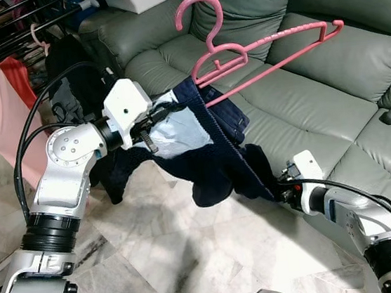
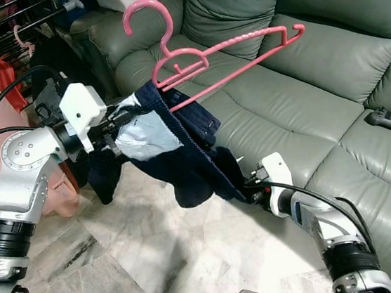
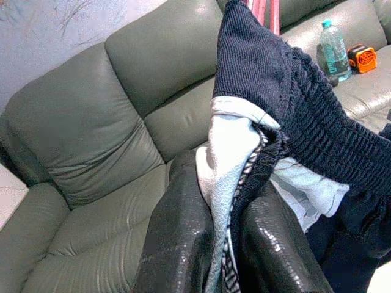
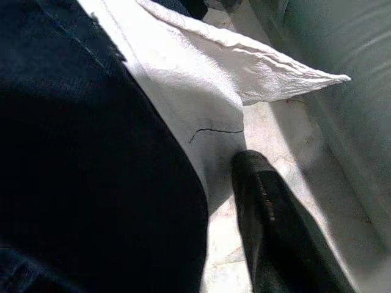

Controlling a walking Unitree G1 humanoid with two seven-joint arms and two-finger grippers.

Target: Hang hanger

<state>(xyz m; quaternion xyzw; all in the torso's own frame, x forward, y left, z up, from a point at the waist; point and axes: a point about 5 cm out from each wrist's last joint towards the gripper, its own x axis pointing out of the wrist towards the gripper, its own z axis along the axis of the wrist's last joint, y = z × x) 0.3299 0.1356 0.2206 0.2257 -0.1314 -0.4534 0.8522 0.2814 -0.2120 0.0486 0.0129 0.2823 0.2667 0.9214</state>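
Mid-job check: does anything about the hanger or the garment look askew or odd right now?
Yes. The pink hanger is tilted, its hook up in the air above the sofa, not on any rail. The dark garment is bunched on one end of it, stretched between the left gripper and the right gripper, inside-out with a pale pocket lining showing.

Sofa point(image 1: 326, 54) and drying rack point(image 1: 6, 34) flank open floor point(image 1: 179, 254).

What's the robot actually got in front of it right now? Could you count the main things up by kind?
Hangers, pink: 1
Dark navy garments held between the grippers: 1
Grippers gripping it: 2, left gripper, right gripper
Green sofas: 1
Water bottles on the sofa: 1
Total: 6
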